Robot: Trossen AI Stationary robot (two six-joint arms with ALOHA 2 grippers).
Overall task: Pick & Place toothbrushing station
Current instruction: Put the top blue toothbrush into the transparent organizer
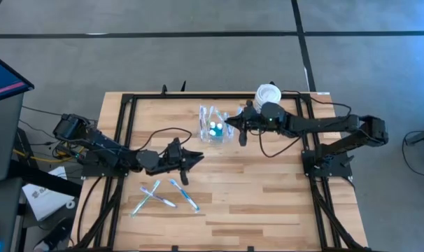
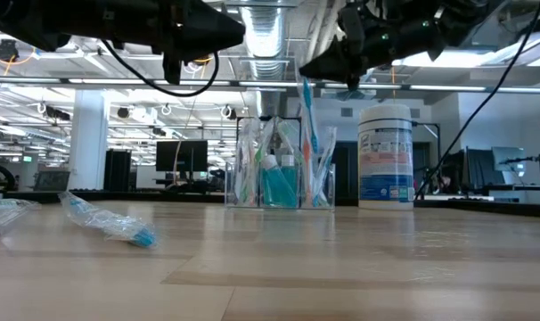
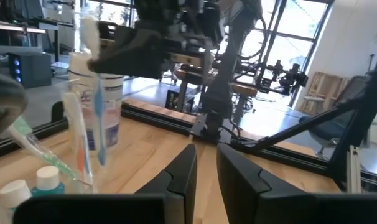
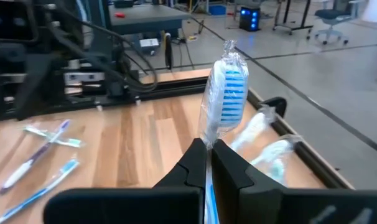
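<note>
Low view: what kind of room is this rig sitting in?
Likely an open-plan lab or workshop. Behind the wooden table are exposed ceiling ducts, rows of desks with monitors, and a polished concrete floor.

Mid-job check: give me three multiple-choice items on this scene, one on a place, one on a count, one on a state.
1. Where is the white jar?
A. behind the right gripper, at the far edge
B. beside the loose toothbrushes
C. inside the organizer

2. How many wrapped toothbrushes lie loose on the table?
A. none
B. three
C. seven

3. What is the right gripper doing?
A. hanging open
B. shut on a wrapped toothbrush
C. gripping the jar

Answers:
1 A, the high view shows it there.
2 B, three lie near the left gripper.
3 B, the right wrist view shows the pinch above the organizer.
</note>
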